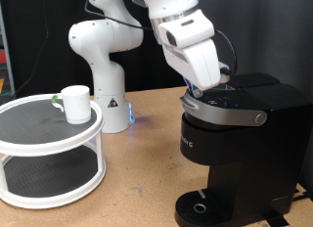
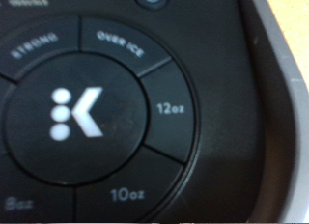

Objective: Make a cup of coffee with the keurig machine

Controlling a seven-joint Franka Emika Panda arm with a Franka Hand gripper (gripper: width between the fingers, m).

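1. We see the keurig machine (image 1: 230,139) standing at the exterior view's right, its lid down and the silver-grey lid handle (image 1: 235,115) across the front of its head.
2. Its round button panel (image 2: 92,113) fills the wrist view from very near: the central K button (image 2: 75,113), and around it the segments marked STRONG, OVER ICE, 12oz (image 2: 170,109) and 10oz (image 2: 126,194). We judge that the fingers point at the lid's front rim, beside the panel, which is the relation this moment hangs on.
3. The gripper (image 1: 201,88) is down at the top of the machine, at or just above the lid's front rim. We cannot tell from either view whether it touches the lid.
4. No fingers show in the wrist view, and in the exterior view the hand's body hides them, so we cannot tell whether they are spread or pressed together. Nothing shows between them.
5. The arm reaches in from the exterior view's top, its last link slanting down towards the exterior view's right onto the machine's head.
6. The cup (image 1: 75,103) stands well apart, at the exterior view's left, on the top tier of a white two-tier round shelf (image 1: 49,139). It is not under the spout, and the drip tray (image 1: 201,209) at the machine's base is bare.
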